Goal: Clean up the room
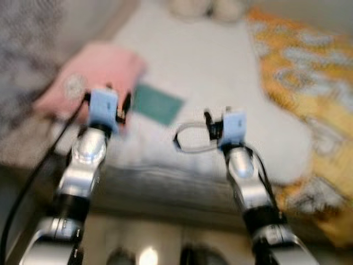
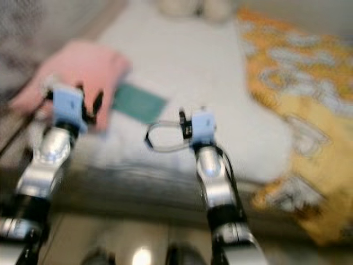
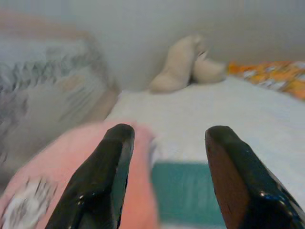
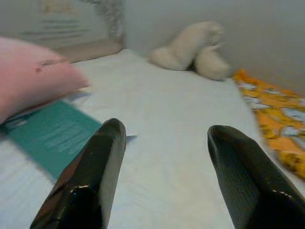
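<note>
Blurred by camera motion, the head views look down over a bed covered with a white sheet [image 1: 204,66], its grey padded edge [image 1: 165,185] crossing the lower part of the frame just past a pale floor at the bottom. Both silver arms reach up from the lower corners toward that edge: the left gripper [image 3: 164,179] hangs over the near left of the bed and the right gripper [image 4: 164,176] over the near middle, each with its two black fingers spread well apart and holding nothing. Just beyond the left gripper lies a soft pink cushion [image 1: 94,77] at centre left of the frame, and a flat teal-green booklet [image 1: 157,104] lies on the sheet touching its right side, between the two grippers. An orange and yellow patterned blanket [image 1: 309,94] covers the right side of the bed. Farthest off, at top centre, a cream plush toy [image 4: 190,47] rests against the pale wall.
</note>
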`<state>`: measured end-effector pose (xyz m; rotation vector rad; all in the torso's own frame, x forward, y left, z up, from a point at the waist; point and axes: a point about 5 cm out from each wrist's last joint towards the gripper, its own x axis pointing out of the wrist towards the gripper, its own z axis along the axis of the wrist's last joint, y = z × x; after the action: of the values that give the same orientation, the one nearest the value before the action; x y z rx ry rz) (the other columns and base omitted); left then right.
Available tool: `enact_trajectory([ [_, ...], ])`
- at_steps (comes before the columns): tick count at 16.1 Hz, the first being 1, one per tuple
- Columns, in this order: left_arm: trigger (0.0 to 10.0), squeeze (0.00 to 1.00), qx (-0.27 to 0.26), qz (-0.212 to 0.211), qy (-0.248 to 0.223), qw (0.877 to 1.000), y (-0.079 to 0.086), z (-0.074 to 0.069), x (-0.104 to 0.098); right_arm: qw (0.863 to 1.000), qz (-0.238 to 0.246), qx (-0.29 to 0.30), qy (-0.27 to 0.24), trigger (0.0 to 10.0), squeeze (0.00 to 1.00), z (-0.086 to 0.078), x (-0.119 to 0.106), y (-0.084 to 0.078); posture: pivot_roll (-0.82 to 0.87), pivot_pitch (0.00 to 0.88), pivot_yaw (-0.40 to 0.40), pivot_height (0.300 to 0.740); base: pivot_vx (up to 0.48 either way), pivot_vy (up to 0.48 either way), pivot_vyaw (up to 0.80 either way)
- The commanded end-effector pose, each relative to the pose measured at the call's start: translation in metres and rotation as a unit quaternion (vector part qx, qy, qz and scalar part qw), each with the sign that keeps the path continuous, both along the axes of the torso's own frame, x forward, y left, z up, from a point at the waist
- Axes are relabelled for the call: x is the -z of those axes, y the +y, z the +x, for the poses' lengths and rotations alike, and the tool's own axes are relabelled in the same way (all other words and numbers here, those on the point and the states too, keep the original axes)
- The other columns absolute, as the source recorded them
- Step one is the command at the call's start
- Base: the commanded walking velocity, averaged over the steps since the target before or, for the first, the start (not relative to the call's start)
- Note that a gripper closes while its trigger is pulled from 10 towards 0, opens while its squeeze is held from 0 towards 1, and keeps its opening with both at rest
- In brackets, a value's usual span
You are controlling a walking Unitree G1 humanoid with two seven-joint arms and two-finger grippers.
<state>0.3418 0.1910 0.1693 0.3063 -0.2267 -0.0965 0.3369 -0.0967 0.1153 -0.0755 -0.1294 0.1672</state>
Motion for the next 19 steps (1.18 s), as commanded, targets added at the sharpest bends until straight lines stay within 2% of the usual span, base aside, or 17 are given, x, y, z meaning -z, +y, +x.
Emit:
enact_trajectory([
  [1, 10.0, 0.00, -0.001, -0.003, -0.010, 1.000, 0.003, 0.001, -0.009, 1.000, 0.003, 0.000, 0.008, 10.0, 0.00, 0.001, 0.001, 0.001, 0.00, 0.037, -0.089, 0.740, 0.435, 0.000, -0.80],
  [5, 10.0, 0.00, -0.035, 0.013, -0.003, 0.999, 0.017, 0.005, -0.011, 1.000, 0.000, -0.004, 0.004, 10.0, 0.00, 0.003, -0.001, 0.003, 0.00, 0.034, -0.092, 0.740, 0.438, 0.000, -0.70],
  [10, 10.0, 0.00, -0.101, 0.002, 0.013, 0.995, 0.038, 0.018, -0.015, 1.000, -0.002, -0.014, 0.012, 10.0, 0.00, 0.002, 0.001, 0.007, -0.01, 0.050, -0.092, 0.740, 0.466, 0.000, 0.00],
  [13, 10.0, 0.00, -0.117, -0.007, 0.021, 0.993, 0.046, 0.021, -0.015, 1.000, -0.004, -0.020, 0.012, 10.0, 0.00, 0.000, 0.002, 0.007, -0.02, 0.059, -0.091, 0.740, 0.460, 0.000, 0.00],
  [14, 10.0, 0.00, -0.126, 0.003, 0.027, 0.992, 0.049, 0.022, -0.015, 1.000, -0.005, -0.022, 0.012, 10.0, 0.00, 0.000, 0.003, 0.007, -0.02, 0.061, -0.094, 0.740, 0.304, 0.375, 0.00],
  [16, 10.0, 0.00, -0.120, 0.027, 0.032, 0.992, 0.047, 0.025, -0.015, 1.000, -0.005, -0.029, 0.010, 10.0, 0.00, -0.001, 0.002, 0.009, -0.03, 0.069, -0.092, 0.740, 0.285, 0.386, 0.00],
  [19, 10.0, 0.00, -0.118, 0.029, 0.038, 0.992, 0.045, 0.027, -0.015, 0.999, -0.003, -0.035, 0.009, 10.0, 0.00, -0.002, 0.002, 0.010, -0.03, 0.073, -0.091, 0.740, 0.387, 0.127, 0.00],
])
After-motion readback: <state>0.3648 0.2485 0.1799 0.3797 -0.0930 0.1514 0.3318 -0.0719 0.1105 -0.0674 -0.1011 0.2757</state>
